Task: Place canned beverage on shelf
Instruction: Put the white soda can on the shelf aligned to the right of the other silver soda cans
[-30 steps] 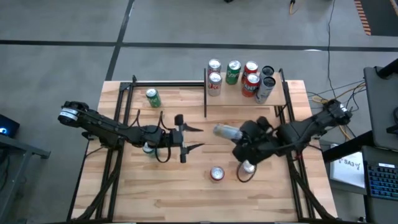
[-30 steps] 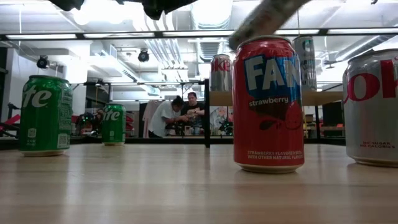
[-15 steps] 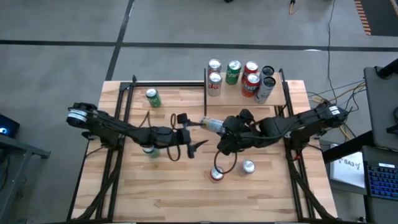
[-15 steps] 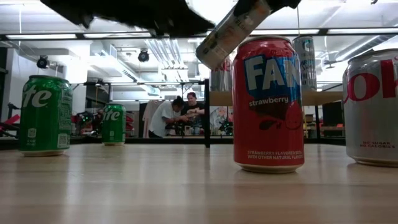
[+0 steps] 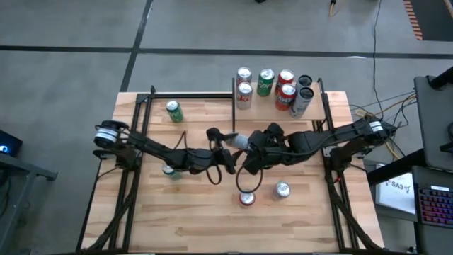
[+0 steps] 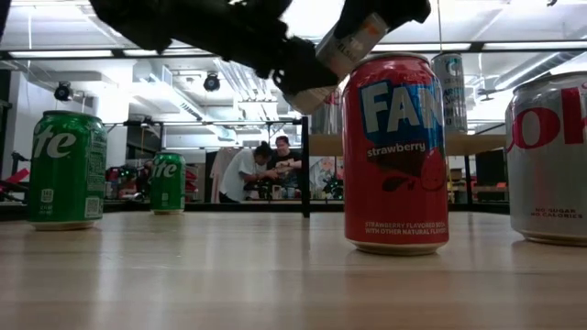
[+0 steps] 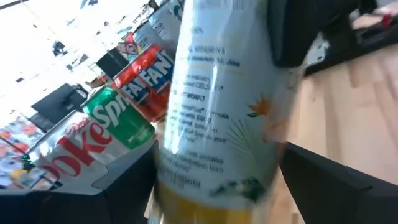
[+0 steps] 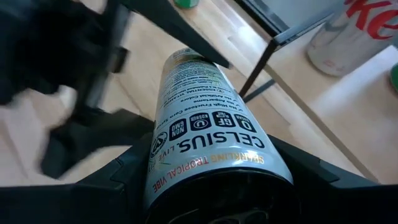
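Observation:
A slim white can [image 5: 239, 142] hangs in the air over the table's middle, with my right gripper [image 5: 256, 147] shut on it. From the table's left side, my left gripper [image 5: 225, 146] reaches level toward it and is open. Its two fingers [image 7: 127, 180] stand on either side of the can's free end [image 7: 214, 143]. The shelf [image 5: 318, 112], a light wood board with black posts, sits at the table's far right and bears several upright cans [image 5: 266, 82]. My right gripper pinches the can's round wall [image 8: 211, 152] between its two fingers [image 8: 311, 177], at the end nearest its own wrist. It comes from the table's right, slanting down. The can is lifted clear and tilted, its free end [image 6: 307, 87] lower, toward the left arm. My left gripper: I cannot tell whether its fingers touch the can.
On the table stand a green can [image 5: 174, 111] at the far left, another green can [image 5: 168, 171] under the left arm, a red Fanta can [image 5: 246, 198] and a silver can [image 5: 282, 190] near the front. People [image 6: 266, 170] are in the room behind.
My right gripper has carried the can toward the table's left, still clear of the table. My left gripper has gone toward the can and a little down, rolling at the wrist, and its fingers now stand around the can's free end.

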`<move>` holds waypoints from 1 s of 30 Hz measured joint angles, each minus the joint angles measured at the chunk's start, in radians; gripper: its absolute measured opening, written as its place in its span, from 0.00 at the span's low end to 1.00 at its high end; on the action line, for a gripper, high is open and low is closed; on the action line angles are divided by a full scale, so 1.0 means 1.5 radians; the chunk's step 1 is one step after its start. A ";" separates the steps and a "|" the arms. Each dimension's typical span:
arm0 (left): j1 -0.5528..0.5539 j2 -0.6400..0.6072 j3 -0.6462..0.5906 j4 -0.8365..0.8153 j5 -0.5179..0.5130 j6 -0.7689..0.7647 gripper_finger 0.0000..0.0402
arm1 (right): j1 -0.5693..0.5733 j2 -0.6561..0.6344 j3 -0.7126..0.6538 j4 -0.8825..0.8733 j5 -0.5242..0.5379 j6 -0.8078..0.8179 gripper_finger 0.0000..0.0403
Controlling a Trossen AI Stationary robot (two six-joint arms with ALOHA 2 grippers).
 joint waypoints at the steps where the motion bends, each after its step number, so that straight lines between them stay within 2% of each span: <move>1: 0.001 0.010 0.010 -0.006 -0.008 0.006 0.77 | 0.000 0.002 0.000 0.005 -0.003 -0.001 0.59; 6: 0.000 0.042 0.047 -0.013 -0.050 0.031 0.73 | 0.000 0.003 0.000 0.012 -0.007 -0.009 0.59; 11: -0.001 0.043 0.051 -0.019 -0.055 0.021 0.58 | 0.000 0.003 0.000 0.015 -0.015 -0.023 0.59; 14: -0.002 0.041 0.051 -0.019 -0.049 -0.016 0.58 | 0.000 0.002 0.001 0.026 -0.012 -0.039 0.69; 17: -0.002 0.038 0.049 -0.032 -0.015 -0.064 0.58 | 0.001 -0.001 0.006 0.027 -0.006 -0.052 0.82; 19: -0.002 0.037 0.045 -0.031 0.006 -0.086 0.58 | 0.007 -0.004 0.010 0.024 -0.004 -0.060 0.87; 24: -0.005 0.022 0.022 -0.029 0.022 -0.122 0.58 | 0.054 -0.044 0.038 0.025 0.094 -0.133 0.89; 27: -0.013 -0.018 -0.010 0.004 0.092 -0.162 0.58 | 0.097 -0.093 0.038 0.047 0.180 -0.210 0.90; 30: -0.022 -0.067 -0.049 0.083 0.166 -0.186 0.58 | 0.140 -0.143 0.004 0.088 0.237 -0.254 0.90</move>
